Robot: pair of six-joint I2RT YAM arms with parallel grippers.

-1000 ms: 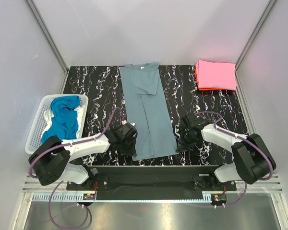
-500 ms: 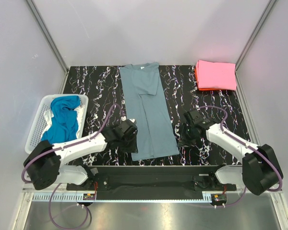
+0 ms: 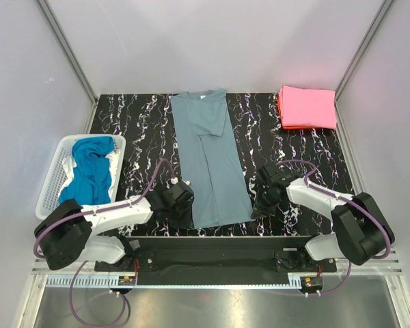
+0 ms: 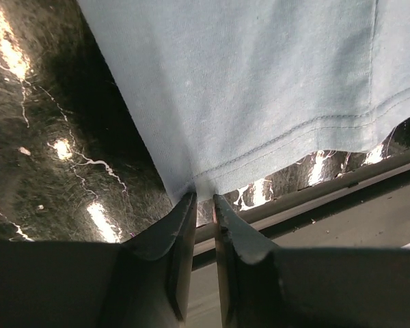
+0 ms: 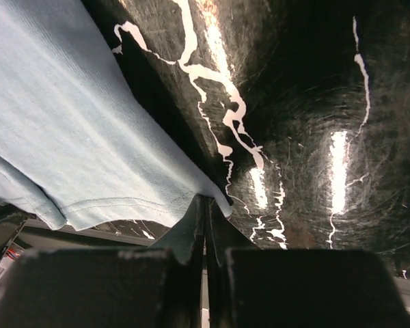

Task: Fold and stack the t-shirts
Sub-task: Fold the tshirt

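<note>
My right gripper [image 5: 205, 205] is clenched on the near right hem corner of the grey-blue t-shirt [image 3: 208, 157], my left gripper [image 4: 203, 198] slightly parted at its near left corner, likely to lift the hem for a fold; left, a white basket [image 3: 51, 186] holds crumpled blue t-shirts [image 3: 92, 167].

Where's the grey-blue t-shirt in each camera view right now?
Top external: grey-blue t-shirt lies lengthwise at table centre, collar far.
Left wrist: shirt fills the upper right, corner reaching bottom centre.
Right wrist: shirt fills the left, corner reaching bottom centre.
Shared landmark: its stitched bottom hem over the black marbled table.
</note>
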